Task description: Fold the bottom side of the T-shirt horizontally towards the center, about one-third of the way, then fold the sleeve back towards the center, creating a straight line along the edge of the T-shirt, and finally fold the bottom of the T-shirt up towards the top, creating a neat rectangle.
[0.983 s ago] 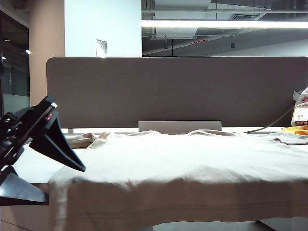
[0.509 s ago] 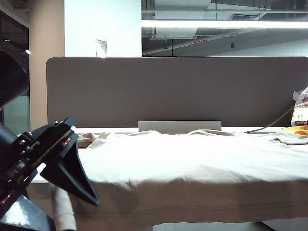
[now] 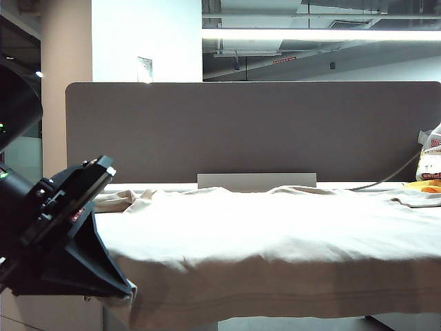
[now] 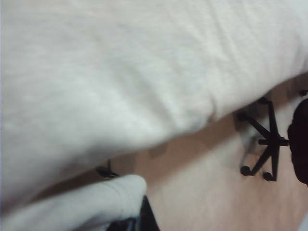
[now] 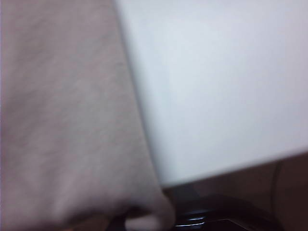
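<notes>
While its black, wedge-shaped fingers [image 3: 103,272] press together on a corner of cloth at the near left edge of the table, the left gripper [image 3: 128,292] holds the T-shirt [image 3: 275,234] by a small bunch of its hanging hem; the left wrist view shows that pinched bit as a soft, rounded roll of pale fabric at the fingertips [image 4: 139,219]. The right gripper [image 5: 161,219] does not appear in the exterior view; its wrist view, blurred, shows a dark finger [image 5: 202,216] with a puckered fold of beige cloth gathered against it, jaws closed on the shirt beside a bare stretch of smooth white table [image 5: 216,96].

The T-shirt is a plain tan knit, matte and soft, spread flat across almost the whole width of the table with low ripples along its far side. The bottom of the T-shirt [image 3: 289,300] drapes over the near edge, a long straight band marked by stitched lines. A crumpled sleeve [image 3: 117,200] lies at the far left.

Behind the table stands a grey-brown fabric partition [image 3: 255,127] with a low pale panel [image 3: 256,181] at its foot. A printed bag [image 3: 431,162] and something orange [image 3: 424,186] sit at the far right. Below the draped cloth, the left wrist view catches a black star-shaped chair base [image 4: 264,144] on the brownish floor [image 4: 202,192].
</notes>
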Motion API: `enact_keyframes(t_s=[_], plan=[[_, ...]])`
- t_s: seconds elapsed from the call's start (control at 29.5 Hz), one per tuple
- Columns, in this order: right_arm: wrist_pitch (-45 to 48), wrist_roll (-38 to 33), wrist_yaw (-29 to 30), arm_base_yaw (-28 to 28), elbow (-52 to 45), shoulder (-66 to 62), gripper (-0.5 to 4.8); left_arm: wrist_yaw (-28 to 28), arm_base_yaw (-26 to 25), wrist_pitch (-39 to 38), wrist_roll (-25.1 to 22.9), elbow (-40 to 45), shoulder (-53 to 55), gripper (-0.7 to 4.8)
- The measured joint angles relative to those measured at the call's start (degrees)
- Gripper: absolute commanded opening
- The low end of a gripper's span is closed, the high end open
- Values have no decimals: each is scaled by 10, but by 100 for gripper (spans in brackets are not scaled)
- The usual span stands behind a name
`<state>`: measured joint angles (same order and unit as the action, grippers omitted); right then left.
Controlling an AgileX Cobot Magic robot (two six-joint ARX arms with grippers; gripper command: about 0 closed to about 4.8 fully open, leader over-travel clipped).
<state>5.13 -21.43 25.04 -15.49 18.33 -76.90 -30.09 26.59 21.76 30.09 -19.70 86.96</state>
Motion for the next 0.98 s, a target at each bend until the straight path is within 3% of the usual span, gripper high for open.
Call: enact_keyframes(t_s=[0.47, 0.78, 0.98], plan=[[-7, -23, 37, 1, 55, 124, -6, -10, -1, 12, -11, 0, -81, -6], [-30, -26, 50, 5, 100, 123, -6, 27, -4, -111, -107, -88, -89, -6], [-40, -26, 50, 5, 106, 123, -6, 39, -5, -159, -142, -156, -89, -6]])
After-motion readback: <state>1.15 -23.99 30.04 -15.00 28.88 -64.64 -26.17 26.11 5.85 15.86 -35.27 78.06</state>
